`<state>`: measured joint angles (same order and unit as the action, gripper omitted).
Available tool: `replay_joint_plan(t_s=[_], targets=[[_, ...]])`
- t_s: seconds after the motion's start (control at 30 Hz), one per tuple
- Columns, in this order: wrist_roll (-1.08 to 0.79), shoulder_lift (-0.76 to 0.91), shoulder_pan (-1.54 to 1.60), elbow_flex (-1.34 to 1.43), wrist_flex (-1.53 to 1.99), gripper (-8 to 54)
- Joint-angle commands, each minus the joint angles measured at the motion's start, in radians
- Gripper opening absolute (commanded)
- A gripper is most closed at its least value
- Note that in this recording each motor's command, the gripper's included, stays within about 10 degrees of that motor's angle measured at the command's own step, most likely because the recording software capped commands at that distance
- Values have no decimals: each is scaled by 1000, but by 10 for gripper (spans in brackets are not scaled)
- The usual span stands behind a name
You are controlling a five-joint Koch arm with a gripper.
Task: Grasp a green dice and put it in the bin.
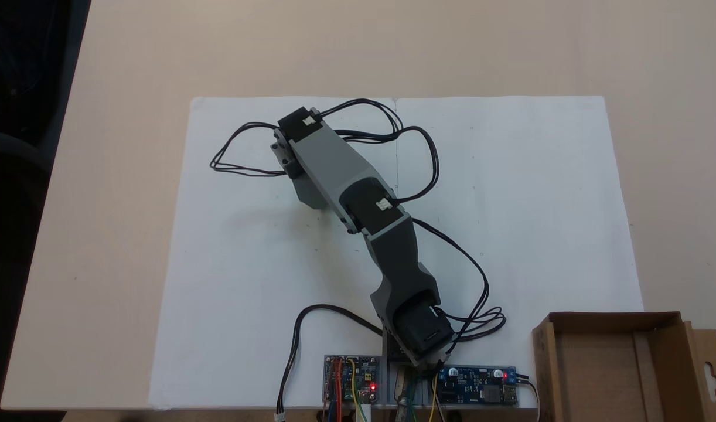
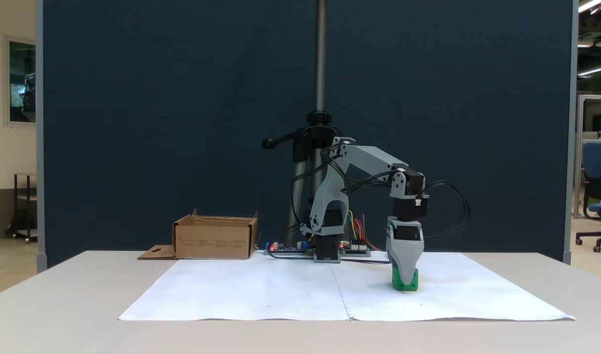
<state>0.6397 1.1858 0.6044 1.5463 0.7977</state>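
In a fixed view the green dice (image 2: 412, 285) sits on the white paper (image 2: 281, 290), right of the arm's base. My gripper (image 2: 405, 278) points straight down with its grey finger (image 2: 405, 255) in front of the dice. The tip reaches down over the dice's face. The jaws lie one behind the other, so their gap is hidden. From above, the grey arm (image 1: 334, 170) covers both the gripper's tips and the dice. The bin (image 1: 544, 363), a brown cardboard box, stands at the lower right of that view; the side-on fixed view shows the bin (image 2: 214, 239) left of the base.
Two circuit boards (image 1: 352, 384) (image 1: 478, 387) with lit red LEDs lie beside the arm's base. Black cables (image 1: 241, 161) loop out over the paper around the arm. A metal stand pole (image 2: 320, 73) rises behind the base. The bin's flap (image 1: 709, 369) sticks out sideways.
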Motion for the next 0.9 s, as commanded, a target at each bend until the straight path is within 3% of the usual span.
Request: replay_joint_plan(t_s=[0.0,0.53,0.87], targets=[[77,17,17,-43,-32,443],[77,-15,17,-43,-32,422],[78,-20,17,-43,-21,374]])
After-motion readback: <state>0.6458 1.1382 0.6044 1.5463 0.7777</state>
